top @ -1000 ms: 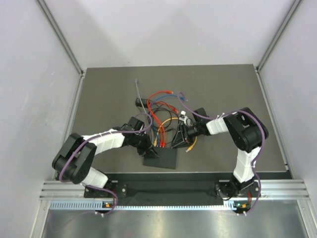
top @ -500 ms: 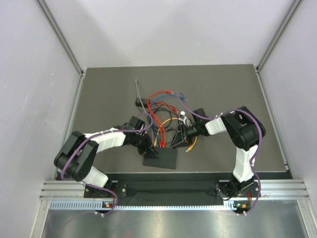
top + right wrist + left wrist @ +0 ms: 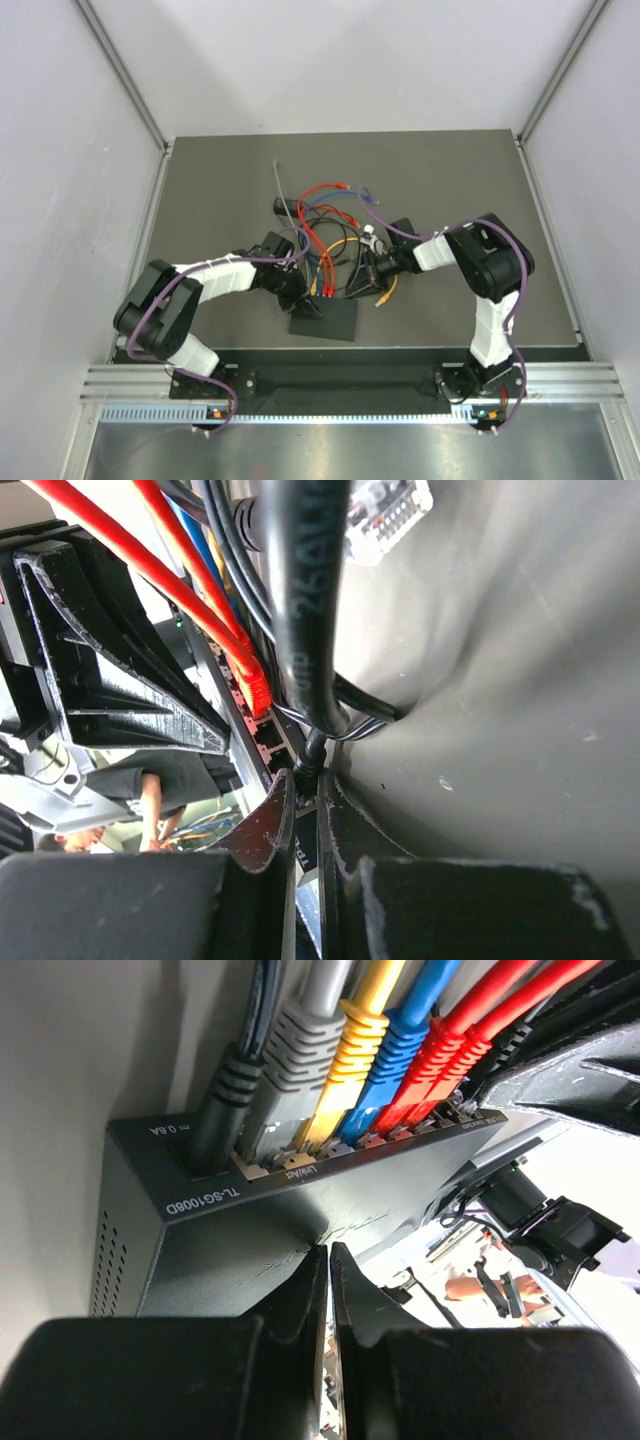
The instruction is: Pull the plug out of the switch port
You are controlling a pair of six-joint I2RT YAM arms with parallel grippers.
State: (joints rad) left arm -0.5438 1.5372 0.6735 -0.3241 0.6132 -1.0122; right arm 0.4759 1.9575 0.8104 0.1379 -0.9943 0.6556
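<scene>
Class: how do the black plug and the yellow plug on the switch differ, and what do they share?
The black plug is round-bodied; the yellow plug has a squarish boot. The black plug sits at the end of the row, the yellow plug two places inward. Both are seated in the switch.

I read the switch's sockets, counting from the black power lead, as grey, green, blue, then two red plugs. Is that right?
Not quite. The plug between grey and blue is yellow, not green. The left wrist view shows the row along the switch: black power lead, grey plug, yellow plug, blue plug, then two red plugs.
</scene>
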